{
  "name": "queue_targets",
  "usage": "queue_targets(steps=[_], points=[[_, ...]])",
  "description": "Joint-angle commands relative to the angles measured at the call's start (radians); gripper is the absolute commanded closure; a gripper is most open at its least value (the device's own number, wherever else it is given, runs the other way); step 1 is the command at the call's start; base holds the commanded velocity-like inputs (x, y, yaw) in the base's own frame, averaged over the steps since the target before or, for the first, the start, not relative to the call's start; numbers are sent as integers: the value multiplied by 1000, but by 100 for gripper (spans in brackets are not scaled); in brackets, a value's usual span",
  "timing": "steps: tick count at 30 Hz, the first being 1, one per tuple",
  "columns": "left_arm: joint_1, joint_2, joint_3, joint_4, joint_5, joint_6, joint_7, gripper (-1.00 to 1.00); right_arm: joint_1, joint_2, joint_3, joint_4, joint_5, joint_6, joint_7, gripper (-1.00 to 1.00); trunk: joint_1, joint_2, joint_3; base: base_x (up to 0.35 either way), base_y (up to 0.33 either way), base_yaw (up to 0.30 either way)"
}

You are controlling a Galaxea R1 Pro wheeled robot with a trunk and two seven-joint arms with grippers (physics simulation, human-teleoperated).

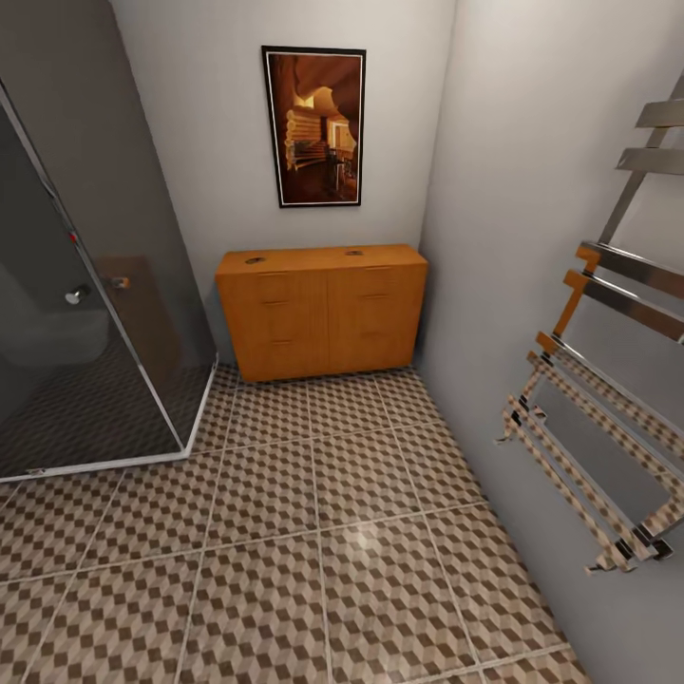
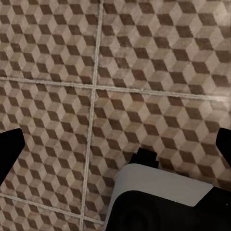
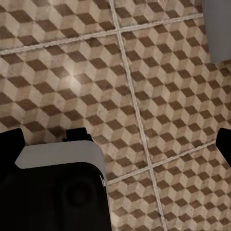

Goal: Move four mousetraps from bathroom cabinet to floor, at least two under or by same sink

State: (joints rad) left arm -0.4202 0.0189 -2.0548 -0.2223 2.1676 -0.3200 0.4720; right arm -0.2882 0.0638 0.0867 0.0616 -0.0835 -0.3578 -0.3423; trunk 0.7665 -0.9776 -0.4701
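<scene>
Orange-brown wooden cabinet [image 1: 321,309] w/ shut drawers sits at the far wall on the cube-pattern tiled floor [image 1: 313,532] — both grippers' black fingertips wide apart over tiles.

Soft even light, sharp renders, faint glare on the floor tiles [image 1: 366,541].

The cabinet [image 1: 323,309] stands on the bathroom floor [image 1: 313,532] against the back wall, its right end tucked into the room's far right corner. A framed picture [image 1: 314,125] hangs on that wall directly above it. A glass shower enclosure [image 1: 90,313] fills the far left corner, just left of the cabinet, and a towel radiator [image 1: 608,380] is mounted on the right wall, nearer than the cabinet.
</scene>
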Motion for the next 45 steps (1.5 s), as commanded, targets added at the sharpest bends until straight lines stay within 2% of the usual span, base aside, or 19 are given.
queue_targets(steps=[1,26,45], points=[[-2,1,-8,-5,8,-7,5,-100,-2,1,8,4,-9,-7,-1,-100,0,-1,-1,112,0,0],[-2,1,-8,-6,8,-7,5,-100,-2,1,8,4,-9,-7,-1,-100,0,-1,-1,142,0,0],[-2,1,-8,-6,8,-7,5,-100,-2,-1,7,5,-11,-1,-1,-100,0,-1,-1,232,0,0]])
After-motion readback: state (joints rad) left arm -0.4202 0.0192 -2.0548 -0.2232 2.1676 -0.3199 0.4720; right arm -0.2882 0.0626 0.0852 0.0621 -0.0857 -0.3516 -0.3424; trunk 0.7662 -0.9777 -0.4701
